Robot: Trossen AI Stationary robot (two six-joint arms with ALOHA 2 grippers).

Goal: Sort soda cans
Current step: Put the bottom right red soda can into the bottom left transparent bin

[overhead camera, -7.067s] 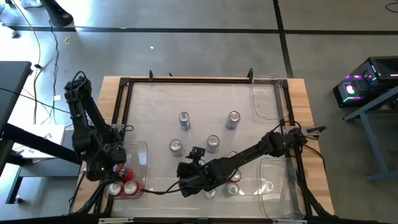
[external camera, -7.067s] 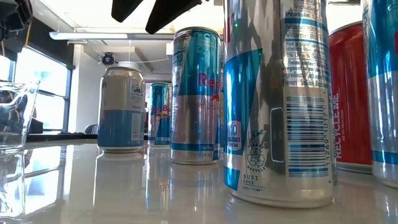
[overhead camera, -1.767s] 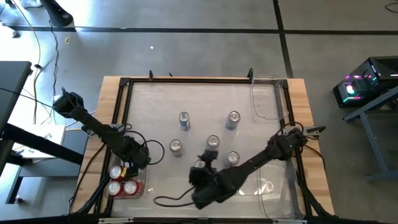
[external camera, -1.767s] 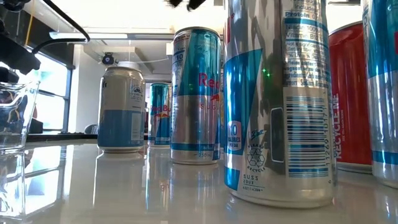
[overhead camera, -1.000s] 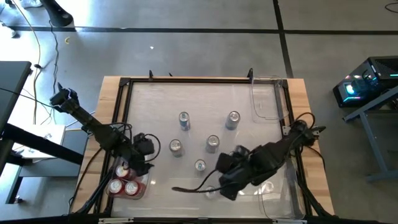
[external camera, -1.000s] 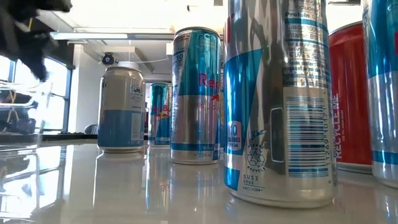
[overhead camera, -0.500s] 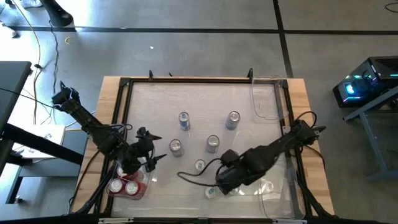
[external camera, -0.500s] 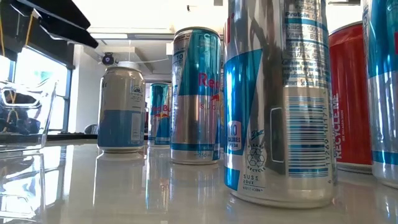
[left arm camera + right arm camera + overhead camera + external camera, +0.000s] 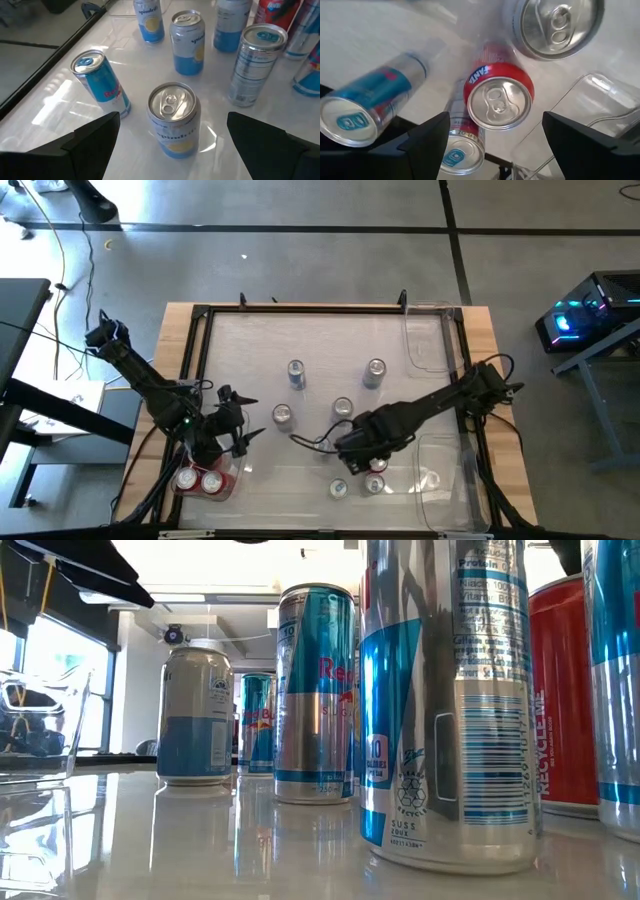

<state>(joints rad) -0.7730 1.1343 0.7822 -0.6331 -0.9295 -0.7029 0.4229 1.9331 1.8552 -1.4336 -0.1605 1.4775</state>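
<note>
Several soda cans stand upright on the white table: silver and silver-blue ones (image 9: pixel 283 415), (image 9: pixel 342 410), (image 9: pixel 296 372), (image 9: pixel 375 370), two near the front (image 9: pixel 339 488), (image 9: pixel 375 483), and a red one (image 9: pixel 377 464). Two red cans (image 9: pixel 198 479) sit in the left clear bin. My left gripper (image 9: pixel 243 435) is open and points slanting down at a silver can with a yellow label (image 9: pixel 173 118), its fingers on either side and short of it. My right gripper (image 9: pixel 356 457) is open above the red can's top (image 9: pixel 499 102), not touching.
A clear bin (image 9: pixel 440 470) lies at the near right and another (image 9: pixel 428 345) at the far right. In the right wrist view, slim blue cans (image 9: pixel 365 107), (image 9: pixel 462 150) and a silver can top (image 9: pixel 552 22) crowd round the red can. A black frame (image 9: pixel 205 360) borders the table.
My right gripper has moved toward the table's right and a little toward its near edge, from above the cans at centre front to above those just right of them, and now covers a can that showed there. My left gripper has steadied, facing the yellow-labelled can.
</note>
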